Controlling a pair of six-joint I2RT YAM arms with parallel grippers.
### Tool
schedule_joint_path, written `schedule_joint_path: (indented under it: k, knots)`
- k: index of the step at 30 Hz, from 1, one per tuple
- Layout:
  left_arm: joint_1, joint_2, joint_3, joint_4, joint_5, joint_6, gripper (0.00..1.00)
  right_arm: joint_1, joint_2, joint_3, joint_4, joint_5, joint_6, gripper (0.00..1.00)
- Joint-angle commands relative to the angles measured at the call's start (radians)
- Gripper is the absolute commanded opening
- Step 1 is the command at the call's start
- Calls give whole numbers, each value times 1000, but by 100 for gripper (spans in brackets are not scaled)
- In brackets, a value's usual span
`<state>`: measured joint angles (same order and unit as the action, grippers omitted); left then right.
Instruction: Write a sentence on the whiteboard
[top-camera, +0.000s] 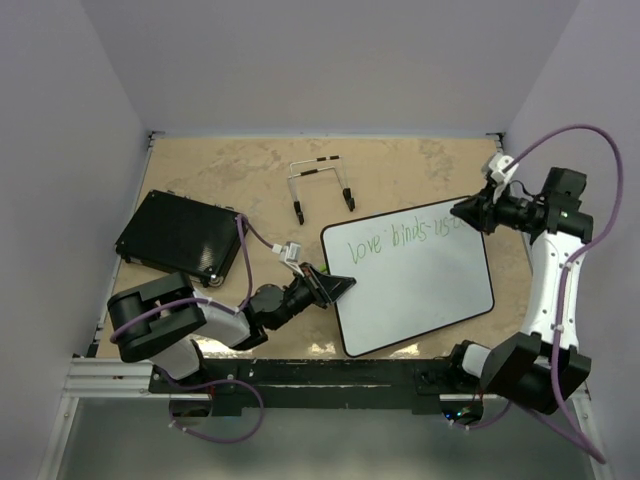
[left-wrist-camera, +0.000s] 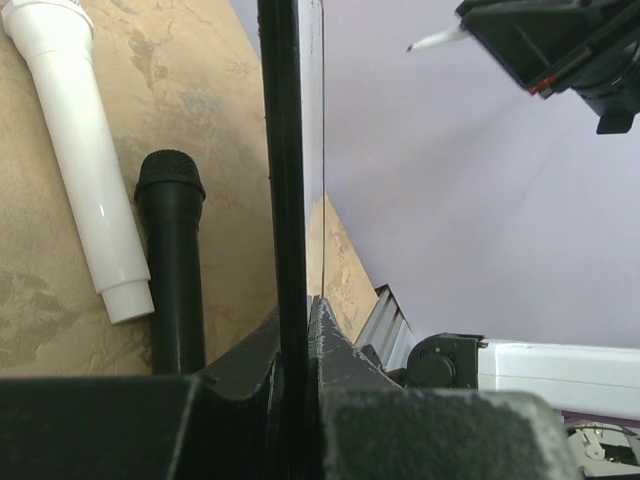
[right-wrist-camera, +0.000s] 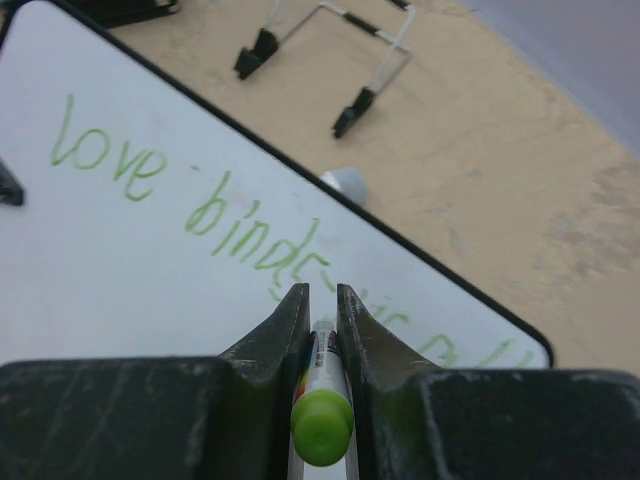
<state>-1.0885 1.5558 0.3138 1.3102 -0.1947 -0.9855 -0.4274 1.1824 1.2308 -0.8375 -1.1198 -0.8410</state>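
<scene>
Green ink runs across the whiteboard (top-camera: 420, 290) in our overhead view. The sentence (top-camera: 400, 238) reads "love binds us" along the board's far edge, and its end is hidden beneath the right end effector (top-camera: 462, 211). The board lies right of centre on the tan worktop (top-camera: 240, 170), and the left end effector (top-camera: 338, 287) meets its left edge. A black pad (top-camera: 180, 238) and a wire stand (top-camera: 320, 185) sit apart from it.

From the left wrist we see what the overhead view cannot: the fingers (left-wrist-camera: 338, 350) are closed on the board's black frame, pinning it. A white microphone (left-wrist-camera: 85, 150) and a black microphone (left-wrist-camera: 175, 260) lie just beside that edge, unseen from above.

From the right wrist, the jaws are clamped on a marker (right-wrist-camera: 322, 425) with a green butt end, its tip out of sight and lifted clear of the board. Only this view shows faint strokes to its right.

We judge the writing to be mid-line. Doing it well calls for light, even pressure, letters that follow the line's slant, and a firm left hold so the board cannot slide.
</scene>
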Motion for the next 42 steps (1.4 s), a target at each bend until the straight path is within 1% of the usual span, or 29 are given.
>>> schedule_joint_path:
  k: [1, 2, 6, 8, 13, 19, 22, 25, 28, 32, 42]
  knots:
    - [7, 36, 41, 155, -20, 61, 0, 91, 54, 48, -374, -83, -326, 0]
    - [7, 38, 42, 161, -28, 47, 0, 111, 56, 52, -420, -86, -372, 0]
    - [9, 41, 57, 138, -80, 33, 0, 165, 42, 53, -417, -81, -369, 0]
    - [9, 33, 71, 91, -98, 31, 0, 200, 34, 53, -407, -75, -357, 0]
    - [21, 38, 125, 32, -124, 16, 0, 252, 11, 29, -359, -63, -330, 0]
    - [30, 69, 177, -14, -140, -18, 0, 328, -40, -34, -247, -37, -258, 0]
    - [32, 87, 208, -54, -161, -27, 0, 390, -58, -70, -129, -32, -161, 0]
    - [33, 107, 243, -81, -189, -39, 0, 452, -61, -96, -56, -25, -106, 0]
    - [33, 116, 268, -110, -219, -53, 0, 476, -69, -128, 23, 6, -58, 0]
    - [33, 116, 266, -129, -258, -82, 0, 481, -75, -154, 72, 9, -24, 0]
    - [13, 107, 260, -141, -256, -91, 0, 481, -104, -209, 69, 8, -29, 0]
